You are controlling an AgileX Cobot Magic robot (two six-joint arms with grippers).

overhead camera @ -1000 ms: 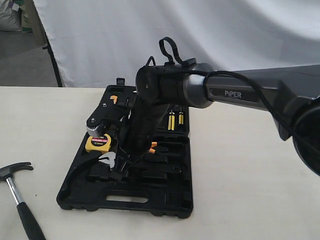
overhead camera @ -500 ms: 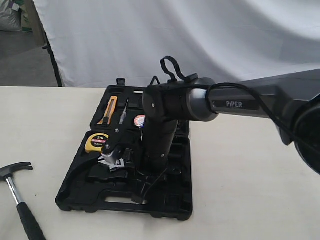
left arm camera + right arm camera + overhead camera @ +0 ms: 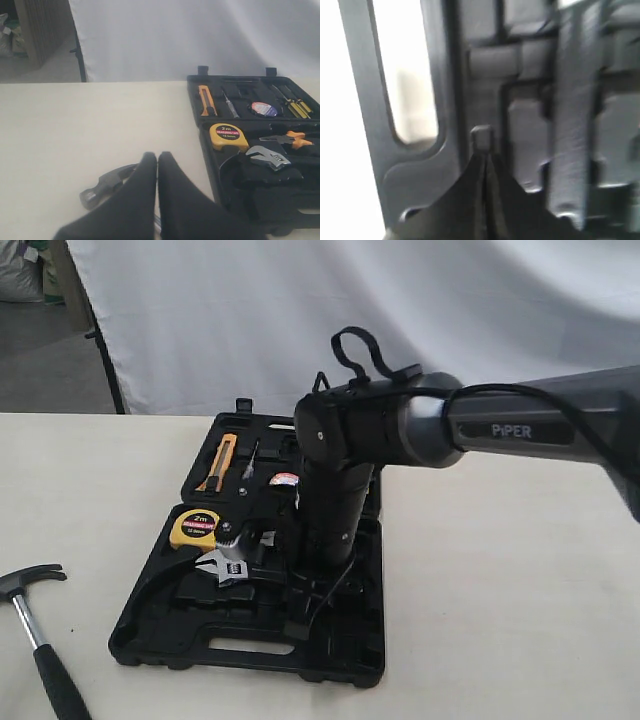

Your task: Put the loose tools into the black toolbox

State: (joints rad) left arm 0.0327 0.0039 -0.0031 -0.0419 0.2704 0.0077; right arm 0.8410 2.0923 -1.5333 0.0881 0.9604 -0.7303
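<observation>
The black toolbox (image 3: 160, 625) lies open on the table. Its slot handle (image 3: 410, 100) shows in the right wrist view. The adjustable wrench (image 3: 224, 564) rests in the near half, its silver head (image 3: 268, 156) bare and its handle hidden under my right arm. The small tape roll (image 3: 285, 479) sits in the far half (image 3: 263, 109). The claw hammer (image 3: 35, 625) lies on the table left of the case. My right gripper (image 3: 300, 623) (image 3: 482, 152) is shut and empty, tips down over the case's moulding near the slot handle. My left gripper (image 3: 157, 156) is shut and empty well above the table.
A yellow tape measure (image 3: 195, 528), an orange knife (image 3: 221, 460) and orange-handled pliers (image 3: 290, 139) sit in their recesses. Yellow-handled screwdrivers (image 3: 295, 105) lie at the far corner. Bare table stretches left (image 3: 75, 130) and right (image 3: 500, 590) of the case.
My right arm has swung to the right across the case, uncovering the knife, tape roll and wrench head. Its shut gripper now points down near the case's front. The hammer has not moved.
</observation>
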